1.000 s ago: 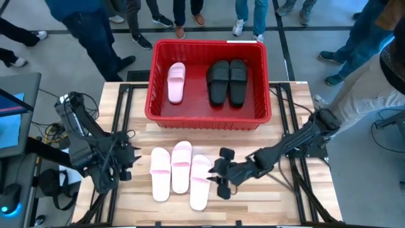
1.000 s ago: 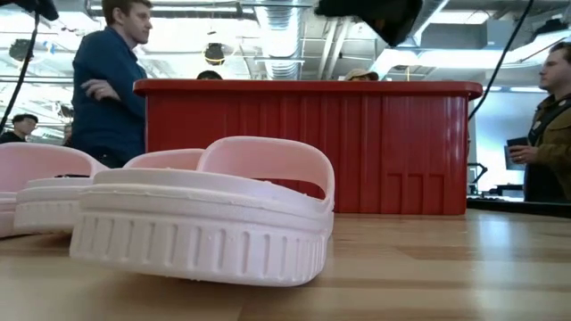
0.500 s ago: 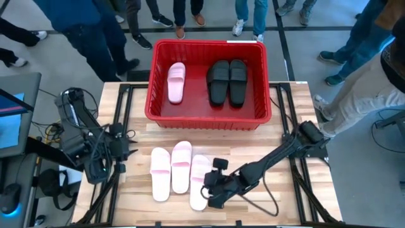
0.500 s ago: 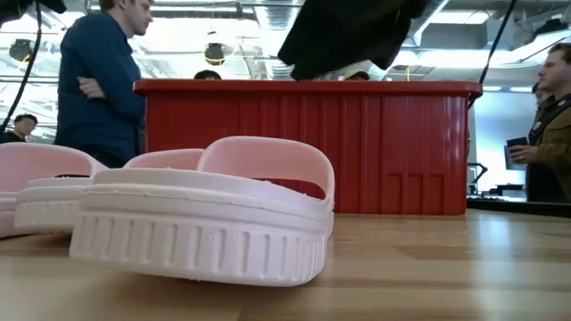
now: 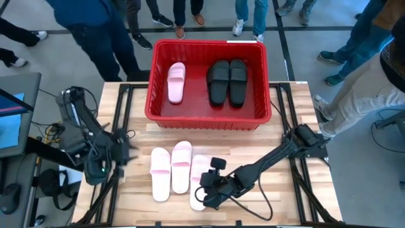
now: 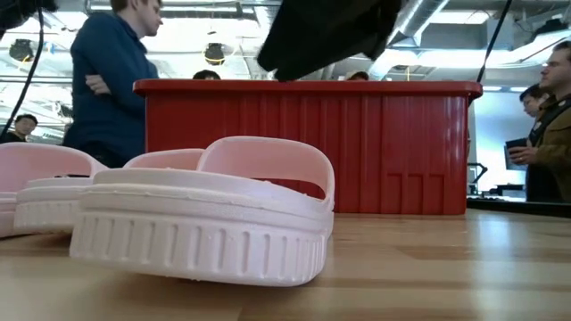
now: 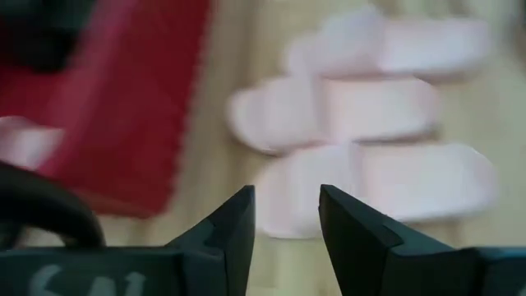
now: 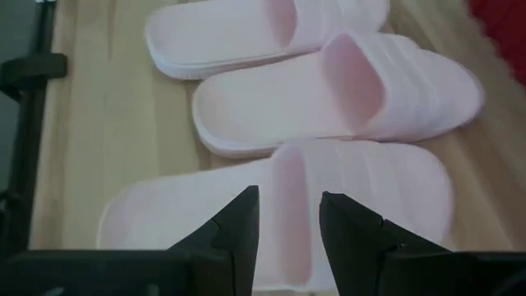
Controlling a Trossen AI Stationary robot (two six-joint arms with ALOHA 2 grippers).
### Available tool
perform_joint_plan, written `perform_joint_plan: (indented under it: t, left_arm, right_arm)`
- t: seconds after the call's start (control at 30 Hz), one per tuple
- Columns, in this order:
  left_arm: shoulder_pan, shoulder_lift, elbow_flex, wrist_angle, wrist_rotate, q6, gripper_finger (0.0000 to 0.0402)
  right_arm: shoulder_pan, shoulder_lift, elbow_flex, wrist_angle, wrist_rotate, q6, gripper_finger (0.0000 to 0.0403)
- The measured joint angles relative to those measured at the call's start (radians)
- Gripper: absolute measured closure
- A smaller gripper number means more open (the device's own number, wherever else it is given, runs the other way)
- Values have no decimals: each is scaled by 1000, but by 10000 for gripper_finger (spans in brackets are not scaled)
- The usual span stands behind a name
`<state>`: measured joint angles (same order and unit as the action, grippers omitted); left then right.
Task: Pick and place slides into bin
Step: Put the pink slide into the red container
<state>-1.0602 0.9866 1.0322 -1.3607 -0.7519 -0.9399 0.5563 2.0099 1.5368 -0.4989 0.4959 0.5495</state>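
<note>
Directly beneath the right end effector (image 8: 288,218) lies a pink slide (image 8: 329,189).

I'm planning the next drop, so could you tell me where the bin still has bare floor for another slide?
The red bin is bare between the pink slide and black pair, and along both side walls.

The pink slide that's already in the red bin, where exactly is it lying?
In the high view, the pink slide lies alone in the left half of the bin, apart from the two black slides lying side by side to its right.
</note>
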Motion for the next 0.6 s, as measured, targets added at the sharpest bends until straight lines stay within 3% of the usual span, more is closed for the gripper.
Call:
perform_joint_plan:
  t: [0.17,0.6]
  left_arm:
    - [-14,5,-151,249,99,96,277]
    - [-14,116,-239,367,84,139,276]
  right_arm:
    - [-3,-19,1,-22,7,8,285]
    - [-2,-78,0,-147,19,14,285]
